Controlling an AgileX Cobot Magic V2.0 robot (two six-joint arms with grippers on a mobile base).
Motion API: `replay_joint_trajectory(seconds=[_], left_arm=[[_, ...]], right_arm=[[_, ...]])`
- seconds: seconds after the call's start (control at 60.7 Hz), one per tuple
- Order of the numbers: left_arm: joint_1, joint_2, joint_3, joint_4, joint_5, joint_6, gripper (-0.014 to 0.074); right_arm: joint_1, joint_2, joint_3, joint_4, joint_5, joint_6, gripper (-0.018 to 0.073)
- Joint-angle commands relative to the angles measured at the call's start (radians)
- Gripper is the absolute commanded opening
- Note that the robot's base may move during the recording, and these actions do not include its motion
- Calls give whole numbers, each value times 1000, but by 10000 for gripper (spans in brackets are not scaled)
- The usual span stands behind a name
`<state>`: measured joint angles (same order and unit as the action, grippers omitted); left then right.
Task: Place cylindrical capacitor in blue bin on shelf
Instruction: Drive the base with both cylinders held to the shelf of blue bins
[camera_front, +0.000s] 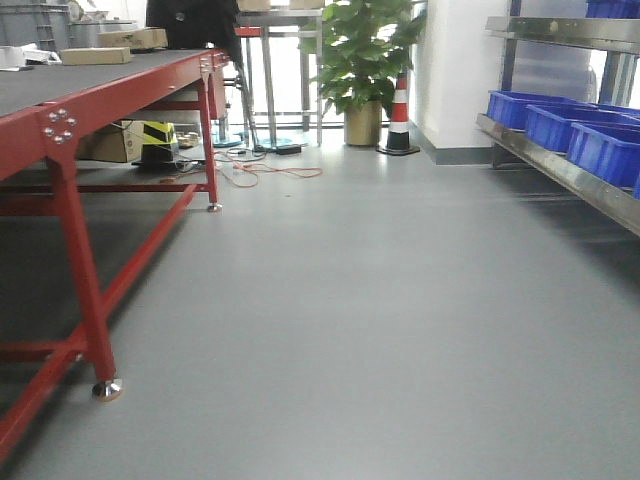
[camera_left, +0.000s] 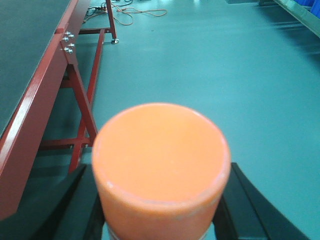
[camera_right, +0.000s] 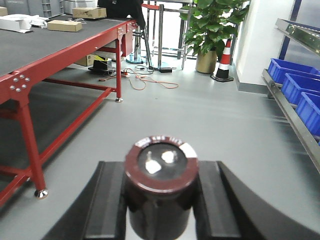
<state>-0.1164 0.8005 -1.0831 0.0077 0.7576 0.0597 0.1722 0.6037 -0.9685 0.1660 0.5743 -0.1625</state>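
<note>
Now I hold the cylindrical capacitor (camera_right: 160, 175) pinched upright in my right gripper (camera_right: 160, 200), an orange cylinder (camera_left: 161, 155) pinched in my left gripper (camera_left: 160, 210). Next I must reach a blue bin (camera_front: 565, 128) on the shelf (camera_front: 560, 172), still well apart.

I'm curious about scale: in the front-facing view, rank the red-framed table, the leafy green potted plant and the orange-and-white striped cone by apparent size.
1. Red-framed table, largest, partly because it is nearest.
2. Leafy green potted plant.
3. Orange-and-white striped cone, smallest; it stands beside the plant, so that comparison holds.
</note>
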Motion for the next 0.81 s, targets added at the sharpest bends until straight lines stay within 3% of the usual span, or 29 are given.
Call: replay_joint_trajectory(seconds=[0.0,0.791], left_arm=[[2,-8,-5,0,-20,2,-111],[2,-9,-5,0,-22,2,-111]], right_arm=[[1,-5,-9,-1,-35,-4,-16],[1,-5,-9,-1,-35,-4,-16]])
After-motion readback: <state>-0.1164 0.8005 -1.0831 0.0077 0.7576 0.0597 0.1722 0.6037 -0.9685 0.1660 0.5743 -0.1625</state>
